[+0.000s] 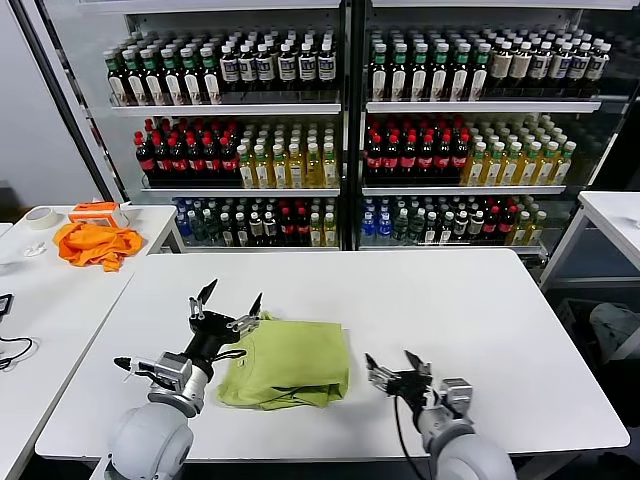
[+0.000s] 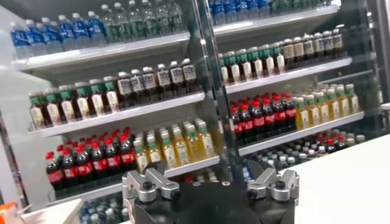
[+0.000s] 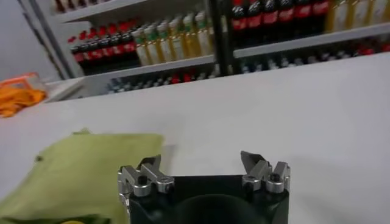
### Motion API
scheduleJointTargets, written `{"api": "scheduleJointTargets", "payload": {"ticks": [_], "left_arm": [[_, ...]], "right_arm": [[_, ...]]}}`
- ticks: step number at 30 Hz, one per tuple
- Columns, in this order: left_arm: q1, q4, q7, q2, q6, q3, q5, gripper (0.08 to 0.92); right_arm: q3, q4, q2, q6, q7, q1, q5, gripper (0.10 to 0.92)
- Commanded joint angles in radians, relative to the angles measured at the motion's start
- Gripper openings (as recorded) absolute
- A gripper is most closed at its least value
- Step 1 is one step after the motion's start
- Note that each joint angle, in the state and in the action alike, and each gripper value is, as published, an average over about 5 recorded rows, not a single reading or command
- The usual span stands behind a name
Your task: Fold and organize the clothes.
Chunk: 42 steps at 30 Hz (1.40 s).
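While the soft lime yellow-green cotton T-shirt (image 1: 288, 362) lies folded into a lumpy square on the smooth white table (image 1: 480, 310), both metal claws sit close to the near edge. The left gripper (image 1: 230, 302) is just beside the shirt's left edge, tipped upward, with its pointed dark fingers spread wide and nothing between them. The right gripper (image 1: 397, 366) is low over the table, a little way to the right of the shirt, and its fingers are apart too, holding nothing.

From the right wrist view, the shirt (image 3: 79, 173) looks flat and a bit wrinkled, and the right gripper's (image 3: 204, 167) silver tips show small round screws. The left wrist view does not show the shirt at all; its gripper (image 2: 210, 176) points at the shelves.

Farther off, on a side table, a crumpled bright orange cloth (image 1: 95, 243) makes a soft heap. At the back, tall glass-fronted shelves (image 1: 340, 110) hold shiny rows of bottles.
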Motion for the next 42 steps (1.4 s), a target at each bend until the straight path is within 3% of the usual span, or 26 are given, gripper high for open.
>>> {"api": "scheduleJointTargets", "payload": {"ticks": [1, 7, 19, 35, 42], "left_arm": [[0.025, 0.003, 0.005, -0.002, -0.015, -0.054, 0.035, 0.823], [0.028, 0.015, 0.005, -0.013, -0.019, -0.047, 0.050, 0.823], [0.033, 0.032, 0.004, -0.018, -0.029, -0.042, 0.061, 0.823], [0.038, 0.045, -0.004, -0.037, -0.034, -0.036, 0.069, 0.823], [0.050, 0.049, -0.009, -0.037, -0.043, -0.039, 0.071, 0.822]], "right_arm": [[-0.220, -0.020, 0.025, -0.031, 0.167, 0.108, 0.137, 0.823], [-0.236, -0.011, 0.036, -0.031, 0.247, 0.101, 0.229, 0.823], [-0.241, -0.046, 0.046, -0.033, 0.304, 0.091, 0.223, 0.807], [-0.221, -0.064, 0.040, -0.032, 0.216, 0.083, 0.127, 0.369], [-0.208, -0.089, 0.035, -0.031, 0.134, 0.077, -0.039, 0.163]]}}
